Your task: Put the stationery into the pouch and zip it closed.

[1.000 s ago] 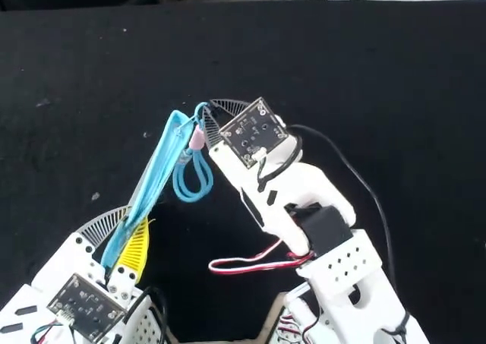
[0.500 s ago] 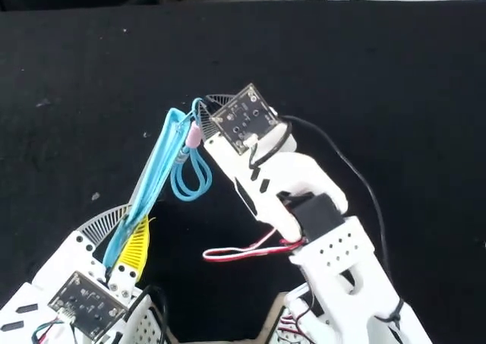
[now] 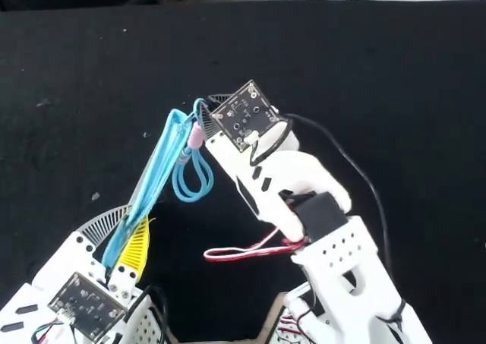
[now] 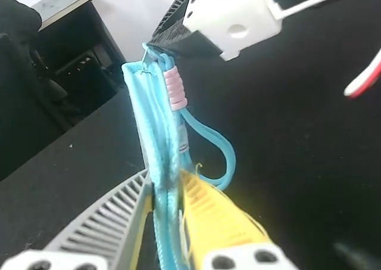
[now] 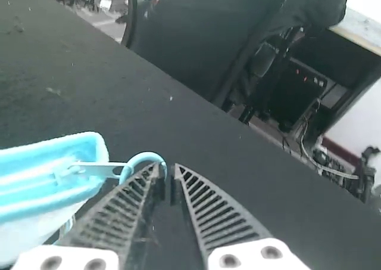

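The light blue pouch [image 3: 156,178] hangs stretched edge-up between my two grippers above the black table. My left gripper [image 3: 121,257], with one grey and one yellow finger [image 4: 220,222], is shut on the pouch's near end [image 4: 158,163]. My right gripper [image 3: 206,110] is at the far end, shut on the blue cord ring [image 5: 146,160] of the metal zipper pull [image 5: 95,168]. A pink bead [image 3: 197,137] and a blue cord loop [image 3: 191,178] dangle beside the pouch. The zip's line along the top edge [image 5: 41,174] looks closed. I see no stationery outside the pouch.
The black table cloth [image 3: 380,78] spreads wide on all sides of the arms. A red and white cable [image 3: 250,251] loops beside the right arm's base. Dark furniture [image 5: 238,37] stands beyond the table's far edge.
The right arm has shifted a little to the left and back along the pouch's far end, and is still moving. The left gripper and the pouch's near end have stayed put.
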You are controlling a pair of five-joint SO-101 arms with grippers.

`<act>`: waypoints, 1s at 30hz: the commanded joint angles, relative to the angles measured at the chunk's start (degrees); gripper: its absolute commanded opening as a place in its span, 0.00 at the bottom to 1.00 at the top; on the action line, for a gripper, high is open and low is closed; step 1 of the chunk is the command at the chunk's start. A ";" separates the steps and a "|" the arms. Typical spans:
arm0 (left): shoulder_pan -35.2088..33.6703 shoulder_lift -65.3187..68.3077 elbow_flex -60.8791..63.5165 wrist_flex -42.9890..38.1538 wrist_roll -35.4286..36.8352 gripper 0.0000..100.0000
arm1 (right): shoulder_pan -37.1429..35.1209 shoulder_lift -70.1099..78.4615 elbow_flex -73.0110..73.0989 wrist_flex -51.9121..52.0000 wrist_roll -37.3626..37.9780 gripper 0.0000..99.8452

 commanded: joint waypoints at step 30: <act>-21.58 0.35 7.52 -31.03 -0.26 0.03 | 10.73 -19.74 4.70 17.93 -0.18 0.01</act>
